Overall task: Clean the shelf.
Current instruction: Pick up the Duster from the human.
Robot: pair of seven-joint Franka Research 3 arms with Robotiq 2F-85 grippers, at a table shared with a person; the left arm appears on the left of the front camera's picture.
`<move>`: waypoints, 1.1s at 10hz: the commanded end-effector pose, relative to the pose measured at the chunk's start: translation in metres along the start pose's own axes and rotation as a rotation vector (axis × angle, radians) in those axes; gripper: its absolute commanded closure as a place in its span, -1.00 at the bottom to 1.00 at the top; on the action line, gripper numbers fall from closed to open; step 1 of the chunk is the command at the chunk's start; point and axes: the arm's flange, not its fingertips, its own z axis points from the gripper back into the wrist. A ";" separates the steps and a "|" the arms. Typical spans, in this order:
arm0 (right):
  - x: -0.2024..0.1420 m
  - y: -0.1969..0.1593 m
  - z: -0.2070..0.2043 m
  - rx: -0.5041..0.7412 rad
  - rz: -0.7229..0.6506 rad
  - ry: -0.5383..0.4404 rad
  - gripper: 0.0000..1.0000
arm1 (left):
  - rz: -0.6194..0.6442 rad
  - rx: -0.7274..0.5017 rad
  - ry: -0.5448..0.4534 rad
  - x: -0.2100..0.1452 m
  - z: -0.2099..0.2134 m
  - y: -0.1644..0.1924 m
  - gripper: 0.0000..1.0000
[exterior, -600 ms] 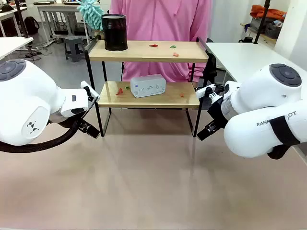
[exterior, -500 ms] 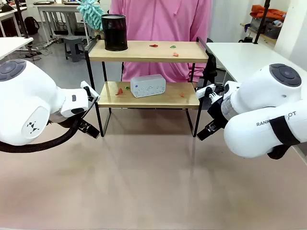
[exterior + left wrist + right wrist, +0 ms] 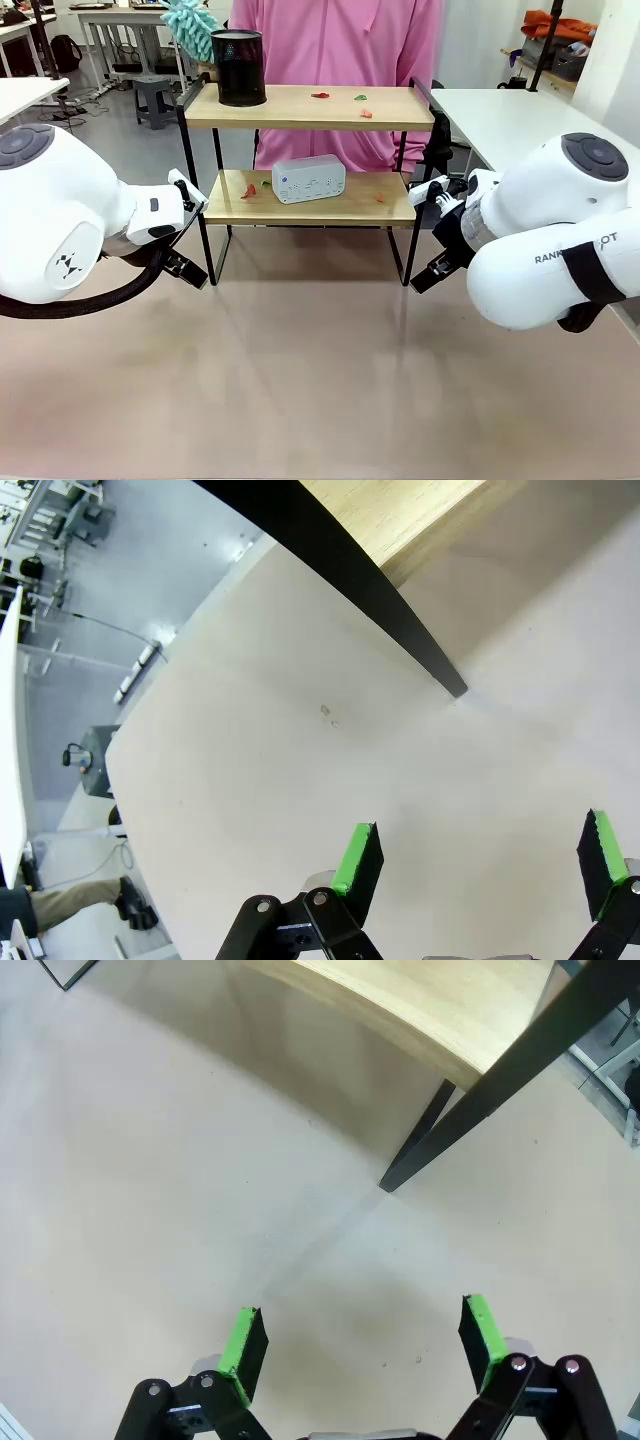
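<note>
The shelf (image 3: 305, 108) stands at the far middle of the table, two wooden boards on a black frame. Small red and green scraps (image 3: 360, 99) lie on its top board and more scraps (image 3: 248, 191) on the lower one. A white box (image 3: 309, 178) sits on the lower board. My left gripper (image 3: 484, 850) is open over bare table near the shelf's left leg (image 3: 380, 600). My right gripper (image 3: 362, 1335) is open too, nothing between its pads, short of the right leg (image 3: 470, 1120).
A black mesh cup (image 3: 240, 67) beside a teal duster (image 3: 190, 28) stands on the top board's left end. A person in a pink top (image 3: 335, 40) stands behind the shelf. Another white table (image 3: 510, 115) lies at the right.
</note>
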 end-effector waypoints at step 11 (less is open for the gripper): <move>-0.048 -0.071 0.145 0.609 -0.545 -0.016 -1.00 | 0.173 -0.498 0.014 -0.025 0.117 0.020 -1.00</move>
